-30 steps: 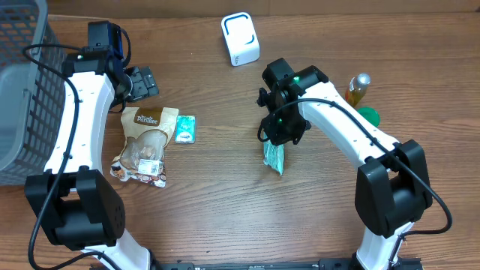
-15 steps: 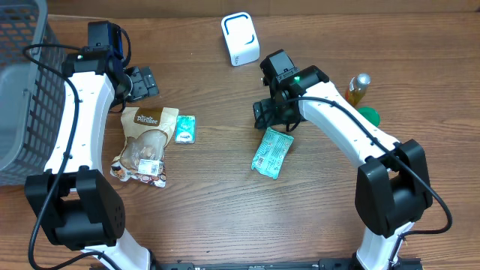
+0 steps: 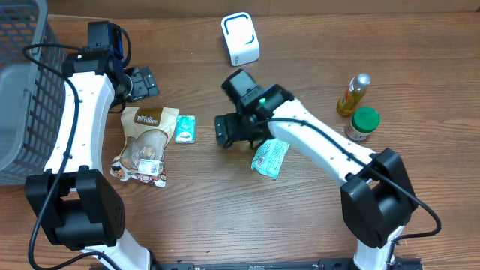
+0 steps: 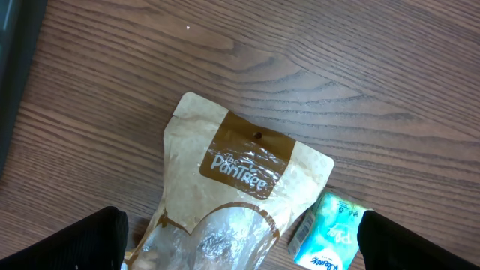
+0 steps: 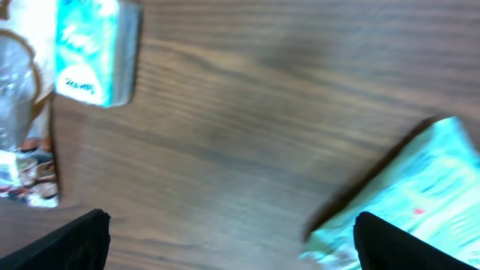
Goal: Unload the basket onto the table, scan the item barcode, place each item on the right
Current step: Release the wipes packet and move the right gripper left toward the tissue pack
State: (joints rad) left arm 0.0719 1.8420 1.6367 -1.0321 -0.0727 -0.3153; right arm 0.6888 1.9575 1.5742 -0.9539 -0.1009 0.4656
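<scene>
Both my right gripper [image 3: 223, 131] and left gripper [image 3: 142, 81] are gaping, gripping nothing. The teal packet [image 3: 270, 158] is lying flat just right of the right one, well apart from the far scanner [image 3: 240, 39]; I am judging its scan unconfirmed.

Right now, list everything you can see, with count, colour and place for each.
basket: one, grey, far left edge
scanner: one, white with blue trim, top centre
snack pouch: one, brown, left of centre
small packet: one, teal, beside the pouch's right edge
flat packet: one, teal, centre
bottle: one, yellowish with silver cap, right
jar: one, green lid, beside the bottle
table: one, brown wood
left gripper: one, black, open, by snack pouch's top
right gripper: one, black, open, left of flat packet
</scene>
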